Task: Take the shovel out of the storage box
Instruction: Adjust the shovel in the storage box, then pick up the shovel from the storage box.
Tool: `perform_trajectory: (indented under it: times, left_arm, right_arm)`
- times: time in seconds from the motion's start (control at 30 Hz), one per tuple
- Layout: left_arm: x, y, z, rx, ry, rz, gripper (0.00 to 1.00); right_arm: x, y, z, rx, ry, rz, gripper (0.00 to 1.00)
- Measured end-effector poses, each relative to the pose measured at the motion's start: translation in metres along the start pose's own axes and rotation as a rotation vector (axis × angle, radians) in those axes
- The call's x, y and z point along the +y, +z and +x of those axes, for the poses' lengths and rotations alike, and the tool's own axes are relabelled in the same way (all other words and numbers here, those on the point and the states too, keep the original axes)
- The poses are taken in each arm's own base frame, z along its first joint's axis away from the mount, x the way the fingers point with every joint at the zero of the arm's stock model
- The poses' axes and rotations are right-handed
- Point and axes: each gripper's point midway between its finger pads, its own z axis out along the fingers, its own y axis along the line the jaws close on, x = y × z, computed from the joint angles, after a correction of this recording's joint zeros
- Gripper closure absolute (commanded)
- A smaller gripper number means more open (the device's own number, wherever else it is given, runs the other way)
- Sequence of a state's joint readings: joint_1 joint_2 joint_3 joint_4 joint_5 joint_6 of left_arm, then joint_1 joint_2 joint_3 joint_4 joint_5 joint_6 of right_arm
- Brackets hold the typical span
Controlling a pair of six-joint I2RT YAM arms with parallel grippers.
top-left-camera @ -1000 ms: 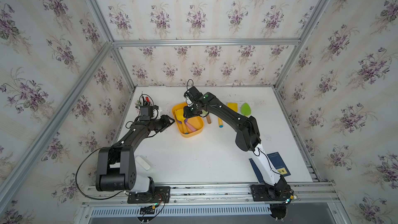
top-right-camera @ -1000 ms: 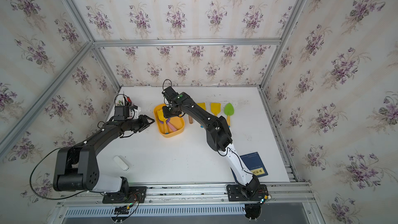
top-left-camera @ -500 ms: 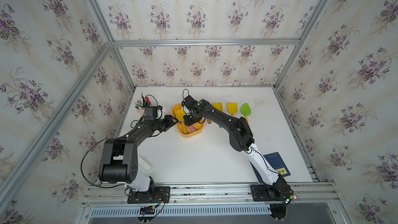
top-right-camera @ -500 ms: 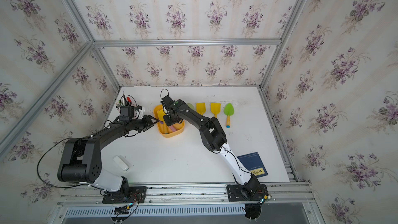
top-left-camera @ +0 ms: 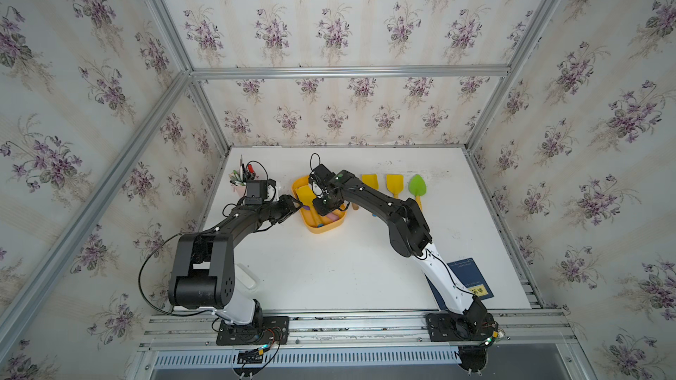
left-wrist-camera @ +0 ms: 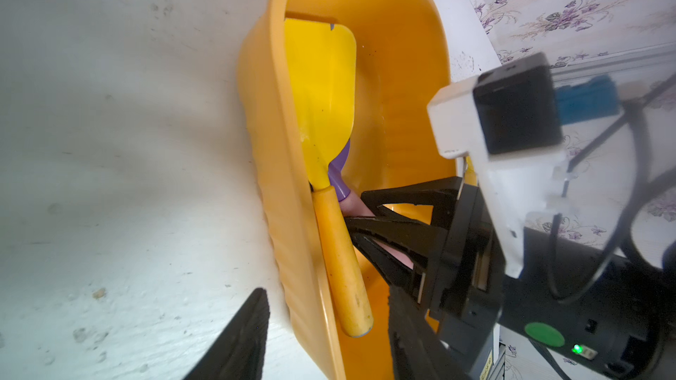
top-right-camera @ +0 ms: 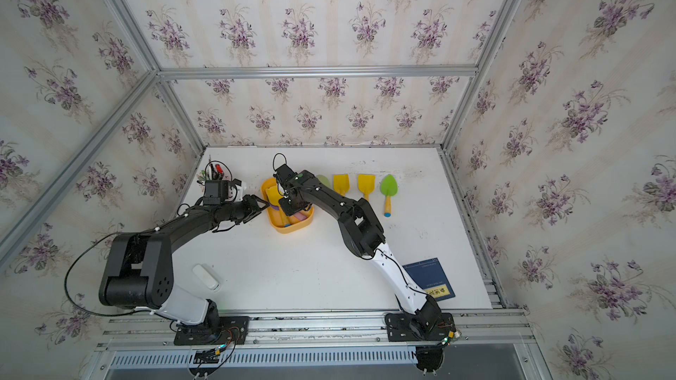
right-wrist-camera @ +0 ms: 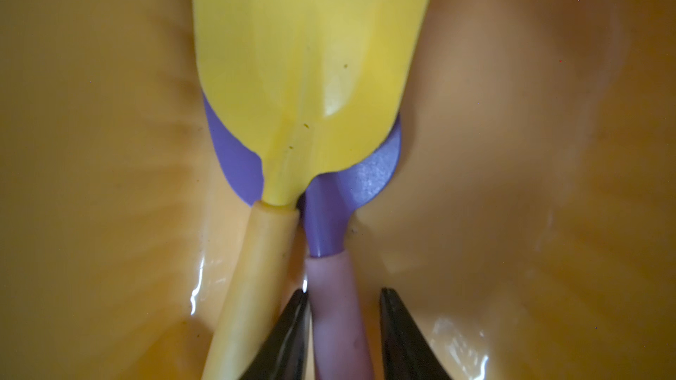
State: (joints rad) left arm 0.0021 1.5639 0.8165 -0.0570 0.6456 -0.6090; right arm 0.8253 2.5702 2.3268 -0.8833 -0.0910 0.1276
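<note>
Item: storage box (top-left-camera: 322,229), yellow-orange, on the surface (top-left-camera: 329,268). Contents: yellow shovel (left-wrist-camera: 322,104) lying over purple shovel (right-wrist-camera: 369,177) with pink handle (right-wrist-camera: 334,308). The right tool (right-wrist-camera: 343,291): parted astride the pink handle, a gap on one side. The left tool (left-wrist-camera: 327,288): parted, straddling box wall.

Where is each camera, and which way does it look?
Both top views: overhead, looking down on the table; left arm and right arm show.
Left wrist: on the left arm, facing the storage box; left tool straddles its wall.
Right wrist: on the right arm, above the box, facing yellow shovel over purple shovel; right tool flanks its pink handle.
Shared: both wrist views show those shovels.
</note>
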Motion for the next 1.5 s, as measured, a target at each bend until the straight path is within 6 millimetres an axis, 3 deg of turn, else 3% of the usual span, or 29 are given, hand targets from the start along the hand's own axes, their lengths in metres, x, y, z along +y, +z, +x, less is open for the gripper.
perform_trajectory:
  times: [0.2,0.37,0.43,0.67,1.33,1.5]
  left_arm:
    - [0.002,0.002,0.001,0.007,-0.005,-0.003,0.47]
    - [0.003,0.002,0.002,0.007,-0.005,-0.003,0.47]
    - [0.003,0.003,0.002,0.005,-0.004,-0.002,0.48]
    - [0.008,0.002,0.006,-0.012,-0.027,0.007,0.53]
    - [0.008,0.012,0.008,-0.007,-0.033,0.027,0.53]
    - [0.008,0.012,0.009,-0.005,-0.032,0.028,0.53]
  right_arm:
    - [-0.003,-0.009,-0.003,-0.015,0.024,0.024,0.57]
    - [0.002,-0.051,-0.014,-0.092,0.059,0.006,0.59]
    - [0.009,-0.060,-0.019,-0.121,0.072,-0.020,0.61]
    - [0.036,-0.040,-0.005,-0.063,0.078,-0.112,0.63]
    - [0.036,-0.006,0.002,-0.018,0.110,-0.136,0.56]
    - [0.035,0.006,-0.003,-0.029,0.121,-0.135,0.63]
